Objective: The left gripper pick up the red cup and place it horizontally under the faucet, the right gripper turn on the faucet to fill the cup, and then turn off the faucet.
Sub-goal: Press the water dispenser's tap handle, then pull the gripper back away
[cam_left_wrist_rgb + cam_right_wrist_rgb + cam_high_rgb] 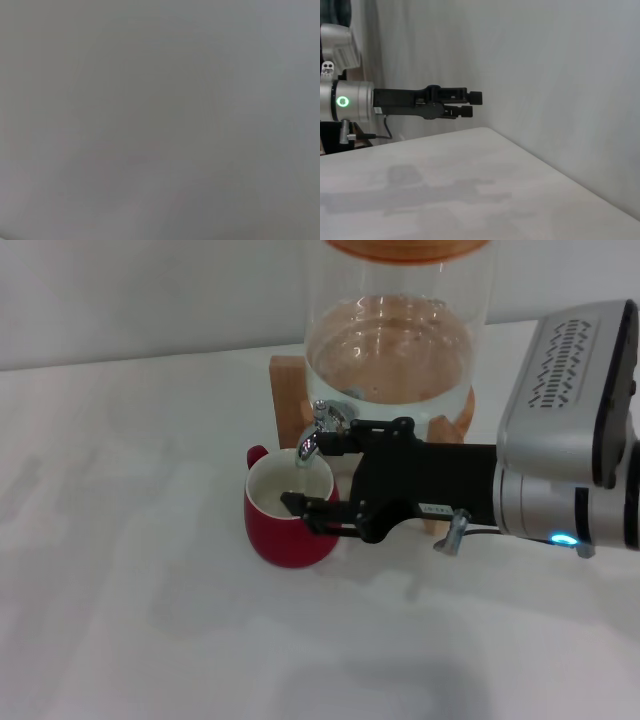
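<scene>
Red cup (290,522) stands upright on white table (120,570), mouth up, directly under faucet (318,430) spout, handle toward back-left. Ceramic: likely rigid, glazed-slick, heavier once filled; take by rim wall. Right gripper (312,480) open, straddling spout and cup rim. Left gripper (476,105) parked well apart, fingers near-closed, empty.

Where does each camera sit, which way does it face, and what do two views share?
Head view: on the robot's head, facing forward and down at the red cup under the glass jar's faucet; the right claw reaches in, open.
Left wrist view: on the left wrist; only plain grey shows, no body.
Right wrist view: on the right wrist, facing across the white table toward a wall; the left claw shows.
Shared: head and right wrist views both show the white table.
</scene>
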Action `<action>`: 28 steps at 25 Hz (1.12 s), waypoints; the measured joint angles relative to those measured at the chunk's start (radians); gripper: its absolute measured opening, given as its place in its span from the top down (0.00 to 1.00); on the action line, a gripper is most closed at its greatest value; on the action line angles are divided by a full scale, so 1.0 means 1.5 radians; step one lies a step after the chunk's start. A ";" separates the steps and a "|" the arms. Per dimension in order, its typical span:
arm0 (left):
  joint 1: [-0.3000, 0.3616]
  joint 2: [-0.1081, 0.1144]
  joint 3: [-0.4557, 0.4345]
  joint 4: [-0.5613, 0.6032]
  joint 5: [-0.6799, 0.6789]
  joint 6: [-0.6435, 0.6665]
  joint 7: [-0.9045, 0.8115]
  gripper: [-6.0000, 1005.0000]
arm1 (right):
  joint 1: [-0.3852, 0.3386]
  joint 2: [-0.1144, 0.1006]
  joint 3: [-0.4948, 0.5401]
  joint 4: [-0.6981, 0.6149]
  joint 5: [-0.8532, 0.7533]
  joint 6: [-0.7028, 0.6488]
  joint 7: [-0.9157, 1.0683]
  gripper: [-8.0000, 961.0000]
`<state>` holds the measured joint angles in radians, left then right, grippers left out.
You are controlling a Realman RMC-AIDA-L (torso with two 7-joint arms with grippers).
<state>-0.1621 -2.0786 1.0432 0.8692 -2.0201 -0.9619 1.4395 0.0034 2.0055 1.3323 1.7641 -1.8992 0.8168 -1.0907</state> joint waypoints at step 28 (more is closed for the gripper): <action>0.001 0.000 0.001 -0.001 0.000 -0.006 -0.002 0.17 | -0.009 0.000 0.025 -0.001 0.002 0.006 0.000 0.25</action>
<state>-0.1605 -2.0786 1.0446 0.8683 -2.0202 -0.9705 1.4372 -0.0096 2.0049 1.3701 1.7624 -1.8959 0.8253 -1.0905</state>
